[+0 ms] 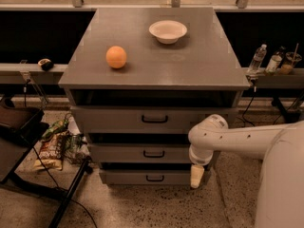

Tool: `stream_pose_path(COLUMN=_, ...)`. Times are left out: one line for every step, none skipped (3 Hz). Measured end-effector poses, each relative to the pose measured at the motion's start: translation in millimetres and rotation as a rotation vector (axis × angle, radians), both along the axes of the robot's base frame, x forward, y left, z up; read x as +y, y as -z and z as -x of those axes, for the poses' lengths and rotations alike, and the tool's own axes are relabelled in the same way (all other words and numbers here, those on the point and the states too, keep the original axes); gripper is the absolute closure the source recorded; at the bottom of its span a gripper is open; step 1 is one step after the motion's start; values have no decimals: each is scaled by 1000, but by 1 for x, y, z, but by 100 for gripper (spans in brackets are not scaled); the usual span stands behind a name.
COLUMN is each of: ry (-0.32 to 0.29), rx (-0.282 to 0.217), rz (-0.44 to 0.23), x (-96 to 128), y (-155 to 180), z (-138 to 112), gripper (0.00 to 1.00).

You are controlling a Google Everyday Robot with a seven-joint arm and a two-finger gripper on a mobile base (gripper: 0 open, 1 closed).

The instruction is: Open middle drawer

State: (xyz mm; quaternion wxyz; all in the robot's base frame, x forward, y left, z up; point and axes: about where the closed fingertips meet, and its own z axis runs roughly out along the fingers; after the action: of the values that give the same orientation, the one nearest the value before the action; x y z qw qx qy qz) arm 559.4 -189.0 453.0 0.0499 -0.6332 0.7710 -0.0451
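The grey cabinet [156, 65] has three drawer fronts stacked below its top. The middle drawer [118, 154] is the low flat front with a small black bar handle [154, 153], and it looks pushed in. The top drawer [109, 119] above it has a wider handle. The bottom drawer [123, 177] has the smallest handle. My gripper [196, 176] hangs pointing down at the right end of the bottom drawer front, below and right of the middle handle. My white arm [237, 139] reaches in from the right.
An orange [116, 57] and a white bowl [167, 31] sit on the cabinet top. Snack bags [52, 148] and a black stand leg [69, 194] lie on the floor to the left. Bottles [266, 61] stand on the right ledge.
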Motion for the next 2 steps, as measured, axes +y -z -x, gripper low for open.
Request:
stream_pose_path(ry=22, rx=-13, rz=-2, x=-13, y=-1, z=-25, gripper=0)
stream_pose_path(ry=24, rx=-5, rz=-8, x=-12, y=4, z=-33, gripper=0)
